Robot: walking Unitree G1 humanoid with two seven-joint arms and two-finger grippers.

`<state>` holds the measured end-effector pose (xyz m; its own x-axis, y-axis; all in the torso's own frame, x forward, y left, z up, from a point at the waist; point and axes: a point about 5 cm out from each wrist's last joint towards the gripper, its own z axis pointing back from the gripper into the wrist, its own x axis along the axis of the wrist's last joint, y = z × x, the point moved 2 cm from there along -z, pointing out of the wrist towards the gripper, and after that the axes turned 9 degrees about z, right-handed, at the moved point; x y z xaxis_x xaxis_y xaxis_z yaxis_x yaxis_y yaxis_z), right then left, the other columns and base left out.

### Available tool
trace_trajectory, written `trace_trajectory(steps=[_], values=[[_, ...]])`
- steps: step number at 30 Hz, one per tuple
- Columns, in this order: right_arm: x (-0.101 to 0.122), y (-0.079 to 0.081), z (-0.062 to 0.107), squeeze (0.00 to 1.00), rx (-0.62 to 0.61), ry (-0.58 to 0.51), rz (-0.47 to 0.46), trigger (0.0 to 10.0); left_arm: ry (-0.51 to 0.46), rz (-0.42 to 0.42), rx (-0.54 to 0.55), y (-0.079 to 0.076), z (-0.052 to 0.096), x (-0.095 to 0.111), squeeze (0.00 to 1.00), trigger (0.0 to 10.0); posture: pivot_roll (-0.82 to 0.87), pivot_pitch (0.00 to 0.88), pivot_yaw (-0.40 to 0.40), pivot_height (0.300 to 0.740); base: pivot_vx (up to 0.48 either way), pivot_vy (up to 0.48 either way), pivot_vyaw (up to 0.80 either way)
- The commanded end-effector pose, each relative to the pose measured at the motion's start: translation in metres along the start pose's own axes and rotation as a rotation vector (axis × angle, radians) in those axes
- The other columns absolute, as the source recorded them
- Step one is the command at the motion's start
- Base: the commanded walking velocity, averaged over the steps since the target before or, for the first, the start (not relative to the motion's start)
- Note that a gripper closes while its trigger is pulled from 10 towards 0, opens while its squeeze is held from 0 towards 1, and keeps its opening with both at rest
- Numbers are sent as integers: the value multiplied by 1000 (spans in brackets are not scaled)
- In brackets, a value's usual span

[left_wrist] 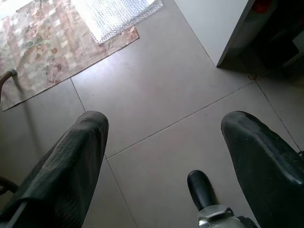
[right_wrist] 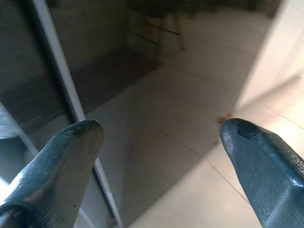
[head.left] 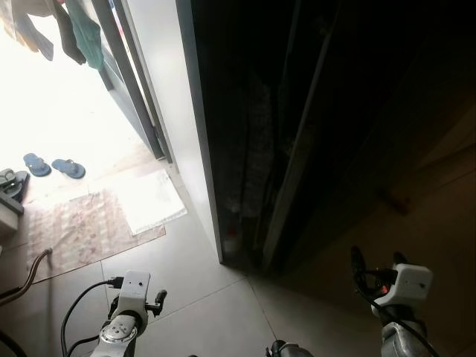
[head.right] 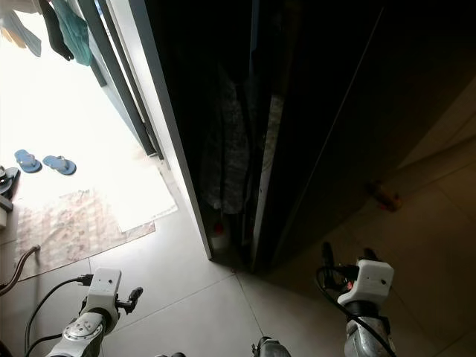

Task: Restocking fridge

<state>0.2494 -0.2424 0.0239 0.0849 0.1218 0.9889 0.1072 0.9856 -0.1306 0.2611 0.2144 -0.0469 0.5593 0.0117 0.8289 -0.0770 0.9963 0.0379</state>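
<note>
- Left gripper (left_wrist: 161, 142): nearest the camera, low over the tiled floor (left_wrist: 161, 85); its 2 black fingers (left_wrist: 71, 161) stand well apart with nothing between them.
- Right gripper (right_wrist: 159, 142): also low, its 2 fingers (right_wrist: 256, 156) spread wide and empty, pointing toward a dark panel with a pale vertical strip (right_wrist: 61, 90).
- Left arm (head.left: 126, 316): silver, at the lower left of the head views, with a black cable looping beside it.
- Right arm (head.left: 398, 297): silver, at the lower right, over shaded floor.
- Fridge (head.left: 335, 111): the tall dark body ahead of the robot, standing on the floor; its interior is too dark to tell contents or whether a door is ajar.
- White panel (head.left: 175, 111): upright, just beside the dark body on the robot's left, its foot on the tiles.
- Patterned rug (head.left: 82, 230): flat on the floor to the left, with a white mat (head.left: 152, 201) overlapping its far corner.
- 2 blue sandals (head.left: 53, 166): side by side in bright light beyond the rug.
- Hanging cloths (head.left: 78, 30): at the upper left, above the sunlit floor.
</note>
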Motion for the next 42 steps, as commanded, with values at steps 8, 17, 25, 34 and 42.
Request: trace_trajectory(steps=[8, 17, 25, 34, 42], values=[[15, 7, -18, 0, 108, 7, 9, 10000, 22, -4, 7, 4, 3, -8, 0, 10000, -198, 182, 38, 740, 0, 0, 0], [29, 18, -33, 0, 156, -21, 4, 10000, 23, -3, 10, 4, 4, -10, 0, 10000, -194, 179, 39, 740, 0, 0, 0], [42, 20, -45, 0, 174, -47, 10, 10000, 21, -1, 14, 5, 4, -10, 0, 10000, -188, 175, 36, 740, 0, 0, 0], [54, 25, -57, 0, 204, -75, 20, 10000, 19, 2, 15, 4, 5, -11, 0, 10000, -184, 169, 32, 740, 0, 0, 0], [60, 30, -65, 0, 226, -84, 28, 10000, 17, 2, 14, 3, 5, -11, 0, 10000, -179, 169, 27, 740, 0, 0, 0]])
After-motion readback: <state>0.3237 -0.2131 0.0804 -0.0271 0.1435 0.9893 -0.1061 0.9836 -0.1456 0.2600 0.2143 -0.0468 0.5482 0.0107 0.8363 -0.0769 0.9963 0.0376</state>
